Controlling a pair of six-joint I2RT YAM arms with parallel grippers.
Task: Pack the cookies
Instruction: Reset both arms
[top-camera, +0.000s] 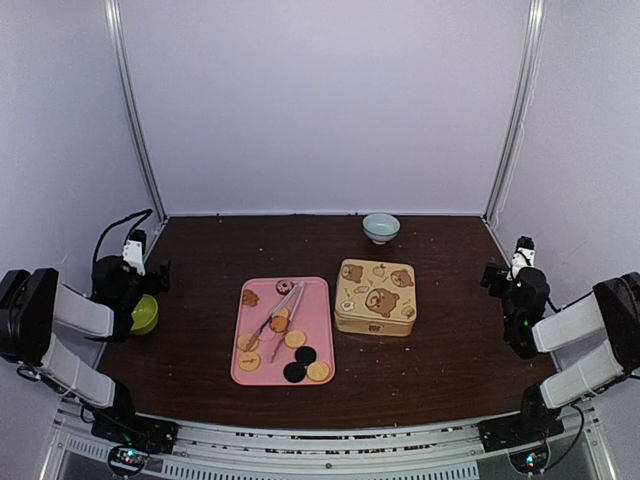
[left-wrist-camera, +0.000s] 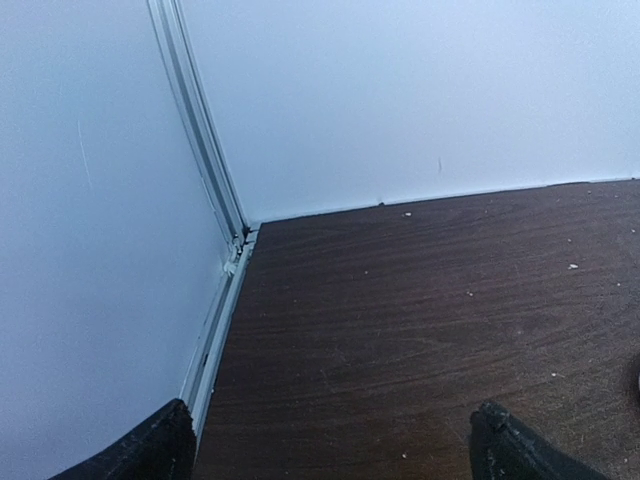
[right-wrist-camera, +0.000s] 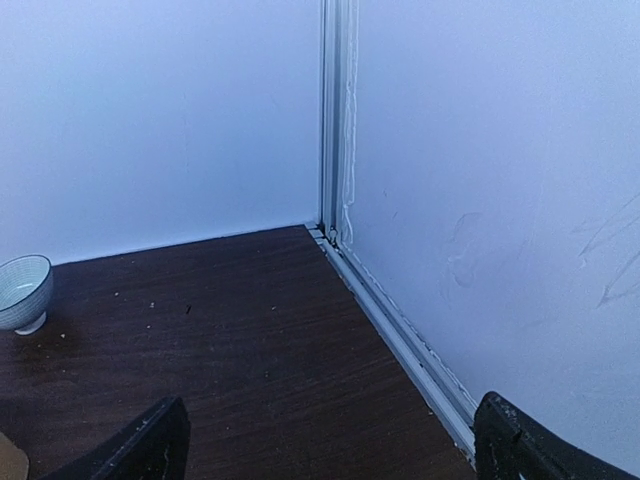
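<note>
The cookies (top-camera: 295, 339) lie flat on a pink tray (top-camera: 322, 300) at the middle of the table (top-camera: 450, 350), none of them in the gold tin (top-camera: 375, 297) just to its right, whose bear-printed lid is on. Most are round discs, so they have no long axis of their own. As a group they run along the tray's length, from the near edge toward the back wall, thickest at the near end. There are several tan ones, two black ones side by side near the front, and a darker ring-shaped one at the far end. A pair of tongs (top-camera: 283, 315) lies slantwise across them, its far end toward the right.

Both arms are drawn back to the sides, well apart from the tray. The left hand (left-wrist-camera: 330, 407) has its fingers wide apart over bare wood, gripping nothing, and faces the far left corner. A green bowl (top-camera: 145, 314) sits just beside that arm. The right hand (right-wrist-camera: 330, 400) is likewise spread and empty (it faces the far right corner). A pale bowl (top-camera: 381, 228) stands near the back wall.
</note>
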